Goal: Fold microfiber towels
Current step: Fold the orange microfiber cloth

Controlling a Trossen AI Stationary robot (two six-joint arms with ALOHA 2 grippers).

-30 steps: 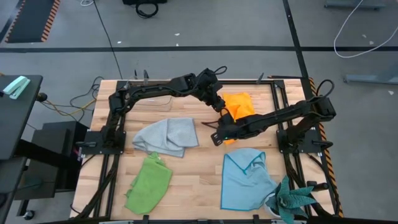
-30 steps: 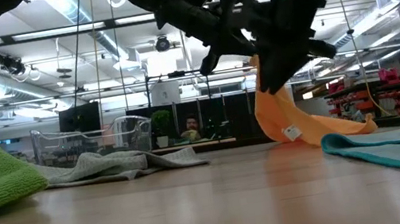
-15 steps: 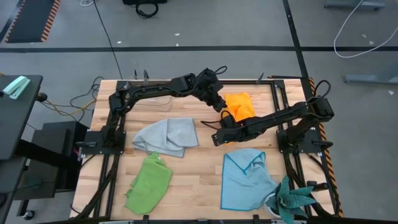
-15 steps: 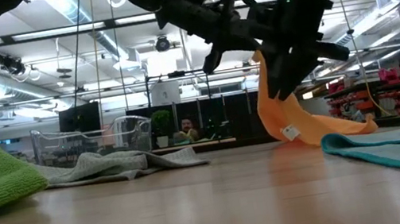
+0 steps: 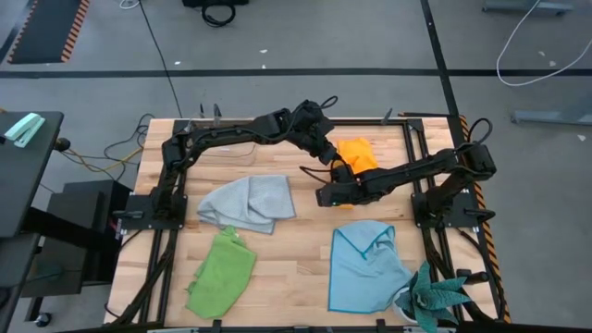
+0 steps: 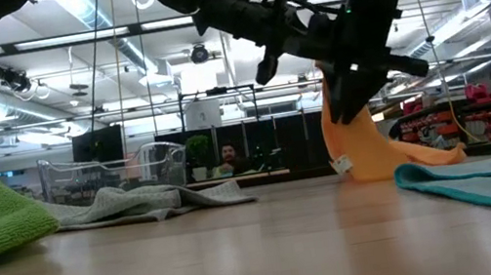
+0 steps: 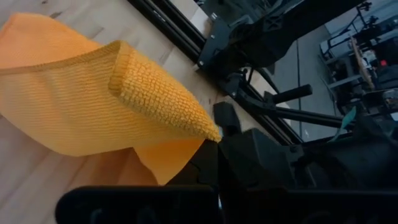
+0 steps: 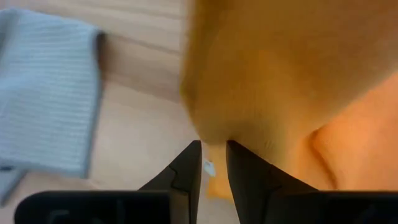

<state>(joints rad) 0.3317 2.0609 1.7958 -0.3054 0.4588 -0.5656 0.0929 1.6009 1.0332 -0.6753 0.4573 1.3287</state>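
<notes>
A wooden counter [image 5: 296, 236] seen from above, with four microfiber towels lying on it. The orange-yellow towel [image 5: 357, 155] has a nubbly looped weave and a stitched hem, and sits toward the far right of the counter. One edge of it is lifted off the wood. In the low view it hangs in a tall drape with a small white tag near its lower corner, while its other end rests on the counter.

The left tool [image 5: 337, 167] is clamped tight on a raised edge of this orange-yellow towel. The right tool [image 5: 326, 196] is just beside it at the towel's near edge. In the right wrist view its two dark fingers [image 8: 186, 177] stand a narrow gap apart directly under a hanging fold. Whether they pinch the cloth cannot be told.

The grey towel [image 5: 248, 203] lies crumpled at centre left. The lime green towel [image 5: 222, 272] lies bunched at near left. The light blue towel [image 5: 365, 265] lies mostly flat at near right, with one corner turned over.

Compared with a second ago, the right tool has moved in closer under the left one, and the orange-yellow drape hangs narrower and steeper.
</notes>
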